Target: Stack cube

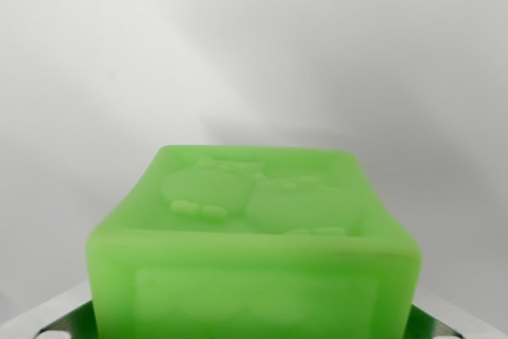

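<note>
Setting: most consistent with a lab or test bench, though the evidence is thin. The wrist view shows a plain, pale grey-white tabletop (254,45), bare and evenly lit, with soft shadows only. A single green toy block (254,244) with raised cartoon figures fills the lower frame. No household, shop or office furnishings are visible.

A plain white surface (254,45) fills everything behind, smooth and unmarked (whether it is a wall, a backdrop or the desk top cannot be told). The light is soft and diffuse. A faint grey shadow spreads across the middle, darkest toward the wrist view's right, and the white dulls slightly toward the upper corners and side edges.
</note>
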Controlling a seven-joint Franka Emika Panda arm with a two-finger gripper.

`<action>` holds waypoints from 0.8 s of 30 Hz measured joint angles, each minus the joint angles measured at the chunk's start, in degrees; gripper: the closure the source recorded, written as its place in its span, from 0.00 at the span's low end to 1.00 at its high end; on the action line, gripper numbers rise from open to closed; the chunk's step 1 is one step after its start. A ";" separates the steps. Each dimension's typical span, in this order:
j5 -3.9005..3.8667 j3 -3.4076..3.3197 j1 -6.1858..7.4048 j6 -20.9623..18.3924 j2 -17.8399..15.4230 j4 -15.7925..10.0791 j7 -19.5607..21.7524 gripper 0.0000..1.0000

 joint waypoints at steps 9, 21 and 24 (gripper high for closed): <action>0.09 0.11 -0.05 -2.01 -2.66 -0.57 -0.04 1.00; 0.36 0.26 -0.10 -5.64 -6.79 -0.98 -0.22 1.00; 0.42 0.28 -0.11 -6.45 -7.74 -1.04 -0.27 1.00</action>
